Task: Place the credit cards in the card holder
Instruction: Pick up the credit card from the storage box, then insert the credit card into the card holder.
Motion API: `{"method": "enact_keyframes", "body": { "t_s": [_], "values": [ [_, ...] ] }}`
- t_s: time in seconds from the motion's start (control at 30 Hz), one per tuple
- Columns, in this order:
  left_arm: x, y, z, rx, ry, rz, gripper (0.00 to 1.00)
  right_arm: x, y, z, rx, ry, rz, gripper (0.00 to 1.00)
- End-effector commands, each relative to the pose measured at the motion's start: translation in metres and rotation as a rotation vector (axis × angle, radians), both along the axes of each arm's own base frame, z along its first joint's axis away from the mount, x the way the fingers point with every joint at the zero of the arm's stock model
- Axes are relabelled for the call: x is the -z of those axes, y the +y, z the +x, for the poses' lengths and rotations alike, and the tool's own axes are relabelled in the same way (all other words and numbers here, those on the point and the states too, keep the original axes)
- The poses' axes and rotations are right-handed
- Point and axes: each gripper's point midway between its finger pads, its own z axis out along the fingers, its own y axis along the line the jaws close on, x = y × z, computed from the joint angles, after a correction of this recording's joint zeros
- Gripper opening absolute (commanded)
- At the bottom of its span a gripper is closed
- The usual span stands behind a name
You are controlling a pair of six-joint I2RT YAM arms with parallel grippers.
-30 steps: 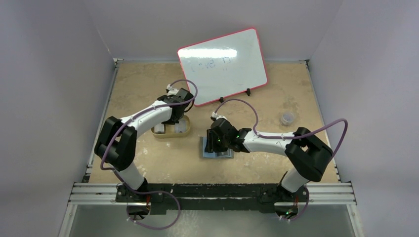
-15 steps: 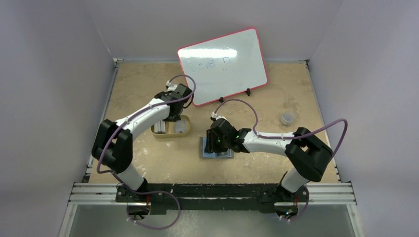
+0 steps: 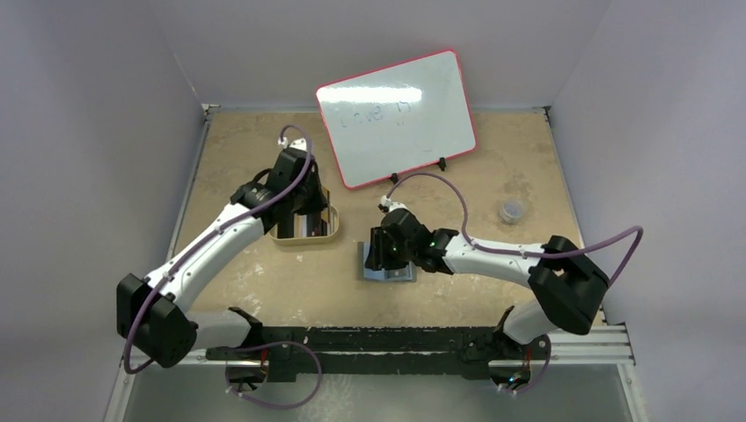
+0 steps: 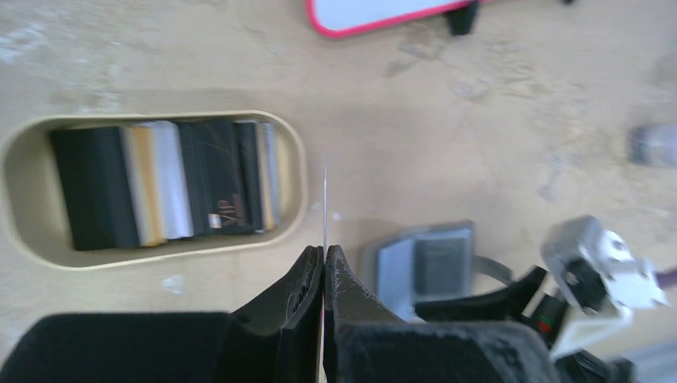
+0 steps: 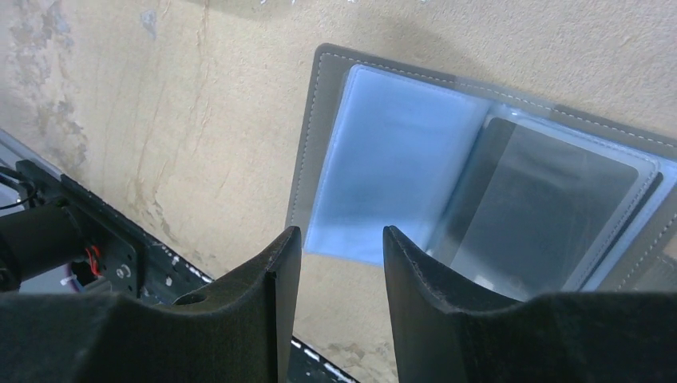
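The left hand [image 4: 323,254] was clamped on one thin card [image 4: 326,199], held edge-on just beside the gold tin [image 4: 302,171], where the other credit cards [image 4: 199,187] lay. The right hand [image 5: 339,235] hovered part-open over the card holder [image 5: 383,175], which lay spread flat on the surface [image 5: 199,96].

Layout of the surface [image 3: 264,281]. A tin [image 3: 305,226] lies left of centre, with a row of cards [image 4: 160,187] inside. The open wallet [image 3: 387,268] lies at centre, to the tin's right and nearer the near edge. A whiteboard [image 3: 396,119] stands behind both, at the far edge. A small round container [image 3: 511,210] sits toward the right edge. The left gripper [image 4: 323,259] pinches one card [image 4: 326,191] by the tin's right end. The right gripper [image 5: 339,247] hangs over the wallet.
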Motion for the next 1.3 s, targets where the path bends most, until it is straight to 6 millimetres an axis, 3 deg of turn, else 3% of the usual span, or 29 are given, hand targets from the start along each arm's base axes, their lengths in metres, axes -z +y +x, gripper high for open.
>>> {"method": "enact_keyframes", "body": {
  "t_s": [0.0, 0.17, 0.27, 0.47, 0.6, 0.87, 1.27],
  "values": [
    [-0.028, -0.043, -0.011, 0.088, -0.048, -0.312, 0.00, -0.007, -0.011, 0.003, 0.020, -0.020, -0.003, 0.45],
    [-0.038, -0.073, -0.031, 0.150, -0.057, -0.554, 0.00, -0.004, -0.034, 0.009, 0.050, -0.023, 0.000, 0.44],
    [-0.034, -0.092, -0.044, 0.174, -0.047, -0.643, 0.00, -0.004, -0.044, 0.013, 0.072, -0.025, 0.008, 0.44],
    [-0.005, -0.136, -0.072, 0.221, 0.012, -0.691, 0.00, -0.005, -0.059, 0.020, 0.101, -0.024, 0.018, 0.43],
    [0.018, -0.152, -0.079, 0.230, 0.045, -0.688, 0.00, 0.000, -0.067, 0.021, 0.115, -0.017, 0.015, 0.41],
    [0.078, -0.147, -0.085, 0.143, 0.110, -0.693, 0.00, 0.020, -0.077, 0.022, 0.140, 0.006, -0.032, 0.39],
    [0.110, -0.139, -0.090, 0.103, 0.111, -0.733, 0.00, 0.037, -0.085, 0.016, 0.170, 0.042, -0.059, 0.38]
  ]
}}
